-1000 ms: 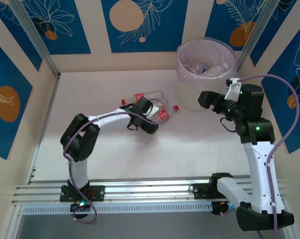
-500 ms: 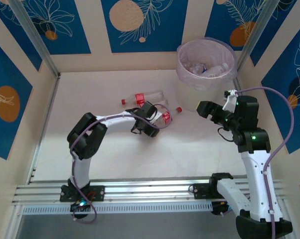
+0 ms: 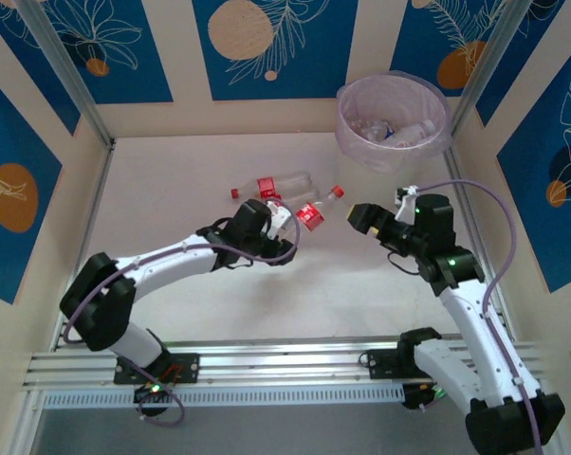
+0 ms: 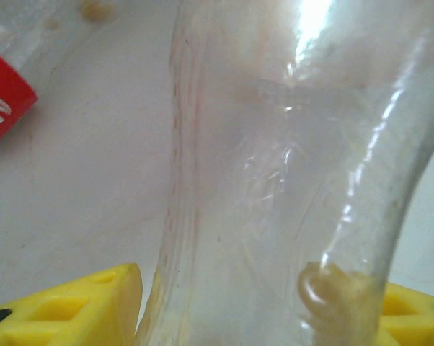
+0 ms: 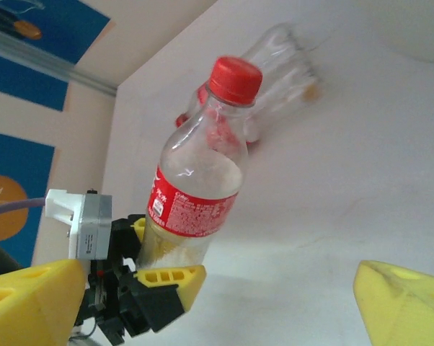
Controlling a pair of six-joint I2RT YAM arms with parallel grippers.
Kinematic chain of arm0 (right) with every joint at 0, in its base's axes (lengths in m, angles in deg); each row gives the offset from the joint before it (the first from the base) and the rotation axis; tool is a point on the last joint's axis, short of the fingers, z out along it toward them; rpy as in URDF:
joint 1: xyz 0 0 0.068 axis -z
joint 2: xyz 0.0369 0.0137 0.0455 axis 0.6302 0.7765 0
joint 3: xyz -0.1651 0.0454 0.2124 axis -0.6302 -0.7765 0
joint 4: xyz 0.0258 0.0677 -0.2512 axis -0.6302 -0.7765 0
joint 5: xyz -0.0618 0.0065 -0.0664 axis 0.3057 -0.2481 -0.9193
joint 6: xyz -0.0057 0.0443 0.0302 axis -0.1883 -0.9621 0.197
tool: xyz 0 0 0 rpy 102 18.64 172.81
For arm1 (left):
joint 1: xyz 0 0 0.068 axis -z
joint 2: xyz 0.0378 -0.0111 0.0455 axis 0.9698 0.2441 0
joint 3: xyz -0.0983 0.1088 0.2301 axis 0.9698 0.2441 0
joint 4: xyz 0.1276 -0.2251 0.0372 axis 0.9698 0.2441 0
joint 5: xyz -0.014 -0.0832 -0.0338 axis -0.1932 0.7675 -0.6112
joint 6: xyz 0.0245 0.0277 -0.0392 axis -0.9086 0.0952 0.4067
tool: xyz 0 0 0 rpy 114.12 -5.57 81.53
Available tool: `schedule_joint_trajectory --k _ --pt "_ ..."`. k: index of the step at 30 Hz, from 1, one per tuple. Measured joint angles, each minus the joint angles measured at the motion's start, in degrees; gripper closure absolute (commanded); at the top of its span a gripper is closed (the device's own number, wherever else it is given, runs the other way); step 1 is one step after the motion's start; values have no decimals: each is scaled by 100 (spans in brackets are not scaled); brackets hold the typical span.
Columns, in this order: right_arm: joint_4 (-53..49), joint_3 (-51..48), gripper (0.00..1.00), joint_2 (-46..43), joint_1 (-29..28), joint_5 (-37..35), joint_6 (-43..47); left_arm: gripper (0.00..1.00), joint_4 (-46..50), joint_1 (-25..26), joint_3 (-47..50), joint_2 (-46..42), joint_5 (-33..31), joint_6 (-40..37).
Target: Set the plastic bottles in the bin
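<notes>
In the middle, the left gripper is clamped on the base of a red-capped bottle, holding it tilted. Just to its right, the right gripper faces it, fingers wide apart. Beyond lie two more bottles. At far right, the bin holds more bottles.

A robotics lab's test cell, as we found it: a bare white table was boxed in on three sides by cream panels printed with blue leaf-and-orange motifs. Aluminium posts stood at its far corners, and two cabled arms were bolted to an aluminium rail along its near edge.
</notes>
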Motion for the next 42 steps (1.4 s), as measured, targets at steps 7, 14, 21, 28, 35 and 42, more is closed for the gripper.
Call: schedule_joint_trajectory --k 7,14,21,28,35,42 --pt "918 2 2 822 -619 -13 -236 47 -356 254 306 -365 254 326" --pt "1497 13 14 1386 -844 -31 -378 47 -656 485 376 -595 358 546" --pt "1790 22 31 1460 -999 -39 -503 45 -710 520 376 -595 358 623" --pt "1847 22 38 1458 -1012 -168 -540 31 -776 529 376 -592 358 660" --pt "1521 376 43 1458 -868 -280 -380 0 -791 560 374 -726 188 728" --pt "1224 2065 45 1759 94 -267 181 0 -212 557 264 -1587 -553 570"
